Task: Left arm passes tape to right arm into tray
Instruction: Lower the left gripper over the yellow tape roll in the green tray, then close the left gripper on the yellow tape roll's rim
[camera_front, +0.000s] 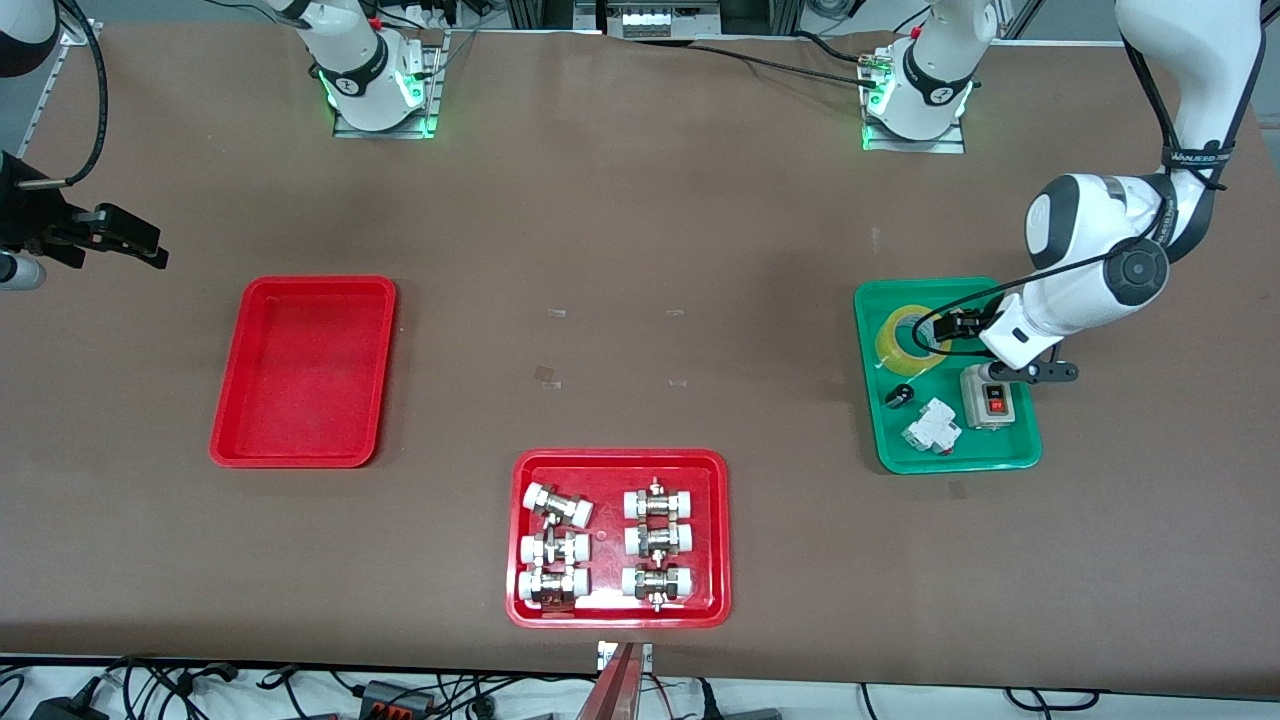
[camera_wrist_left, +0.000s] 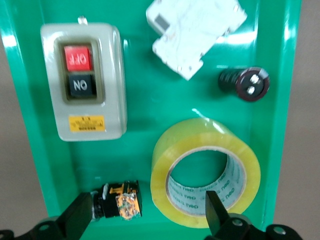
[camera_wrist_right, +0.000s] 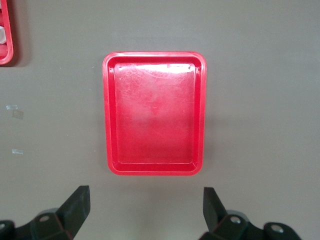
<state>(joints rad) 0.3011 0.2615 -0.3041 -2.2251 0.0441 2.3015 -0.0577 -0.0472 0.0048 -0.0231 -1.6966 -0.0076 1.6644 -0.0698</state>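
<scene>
The tape (camera_front: 908, 340), a translucent yellow roll, lies flat in the green tray (camera_front: 950, 462) at the left arm's end of the table. My left gripper (camera_front: 975, 335) hangs open low over that tray. In the left wrist view one finger (camera_wrist_left: 216, 212) stands over the hole of the tape (camera_wrist_left: 170, 165), and the other finger (camera_wrist_left: 77, 216) is over the tray's edge; nothing is held. The plain red tray (camera_front: 305, 370) is empty. My right gripper (camera_front: 120, 235) waits open, up in the air just off the red tray (camera_wrist_right: 154, 115), toward the right arm's end.
Beside the tape in the green tray (camera_wrist_left: 150, 105) lie a grey ON/OFF switch box (camera_wrist_left: 82, 82), a white breaker (camera_wrist_left: 192, 32), a black cap (camera_wrist_left: 247, 84) and a small orange-black part (camera_wrist_left: 119, 201). A red tray of fittings (camera_front: 618, 462) stands near the front camera.
</scene>
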